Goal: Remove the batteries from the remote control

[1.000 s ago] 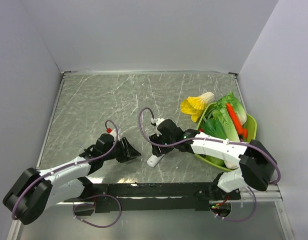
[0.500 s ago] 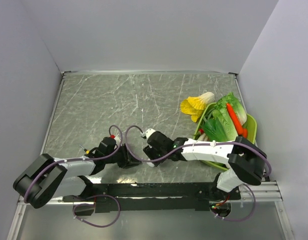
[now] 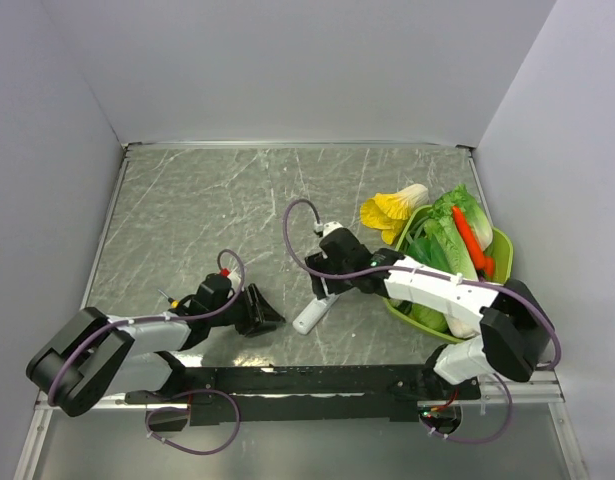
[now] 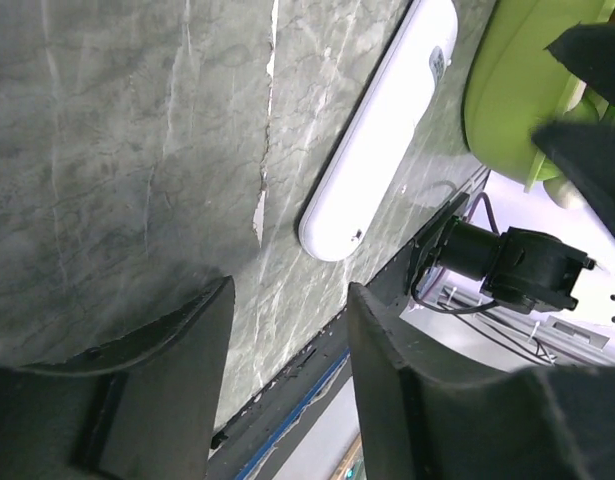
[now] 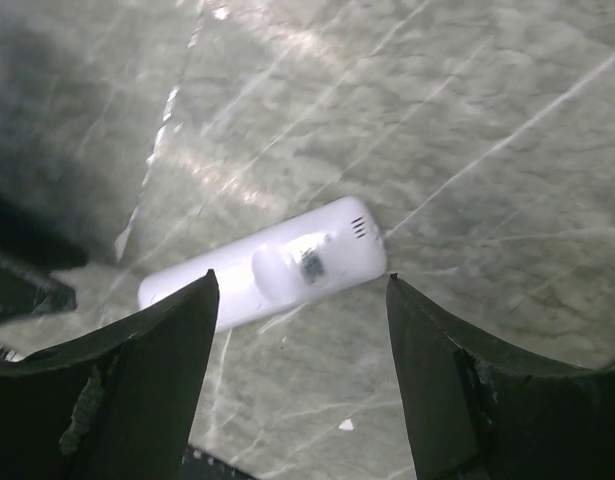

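The remote control [image 3: 315,312] is a slim white bar lying flat on the marble table, slanted, near the front edge. Its smooth back with a small label faces up in the right wrist view [image 5: 267,268]. My right gripper [image 3: 323,288] hovers over its far end, open, with the remote below and beyond the fingertips [image 5: 302,300] and nothing gripped. My left gripper [image 3: 265,312] sits low on the table just left of the remote, open and empty [image 4: 287,340]; the remote [image 4: 382,130] lies ahead of it. The batteries are hidden.
A green bowl [image 3: 502,250] of leafy greens and a red-orange vegetable stands at the right; its rim shows in the left wrist view [image 4: 507,90]. A yellow-white cabbage piece [image 3: 392,210] lies beside it. The black base rail [image 3: 307,380] runs along the near edge.
My right gripper has lifted off the remote, drawn back toward the far side and spread its jaws. The remote now lies uncovered. The left gripper has widened slightly, staying in place.
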Motion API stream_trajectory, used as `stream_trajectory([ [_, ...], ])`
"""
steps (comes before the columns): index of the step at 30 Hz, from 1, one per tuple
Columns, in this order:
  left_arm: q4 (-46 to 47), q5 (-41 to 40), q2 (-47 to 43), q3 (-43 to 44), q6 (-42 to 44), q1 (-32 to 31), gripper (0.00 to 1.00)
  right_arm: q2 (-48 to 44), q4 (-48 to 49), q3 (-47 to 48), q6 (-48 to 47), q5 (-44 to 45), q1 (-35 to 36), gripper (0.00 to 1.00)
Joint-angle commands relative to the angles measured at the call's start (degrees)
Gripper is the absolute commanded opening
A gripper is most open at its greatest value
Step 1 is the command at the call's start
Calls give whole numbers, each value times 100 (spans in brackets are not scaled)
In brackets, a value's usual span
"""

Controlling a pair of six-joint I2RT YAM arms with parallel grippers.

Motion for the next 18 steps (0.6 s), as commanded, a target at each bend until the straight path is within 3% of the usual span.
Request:
stream_trajectory([
  [1, -376, -151, -290, 181, 21, 9, 55, -577, 448, -208, -1697, -1738, 212, 79],
  [4, -1149, -634, -607, 436, -31, 149, 61, -894, 1001, -244, -2711, -1969, 214, 81],
  [7, -1162, -382, -1002, 323, -303, 658, 64, -1123, 1529, -490, -3869, -2339, 301, 83],
  [9, -1257, -258, -1283, 261, -365, 975, 66, -940, 1296, -377, -4658, -2067, 346, 83],
  [12, -2030, -406, -1503, 480, -190, 1256, 70, -589, 109, -69, -5872, -2697, 372, 81],
  [15, -2592, -434, -1574, 612, -14, 1660, 79, -534, 203, -199, -6393, -3084, 407, 81],
  [18, -2735, -135, -1636, 613, 12, 2152, 83, -482, 774, -567, -6868, -2911, 591, 82],
])
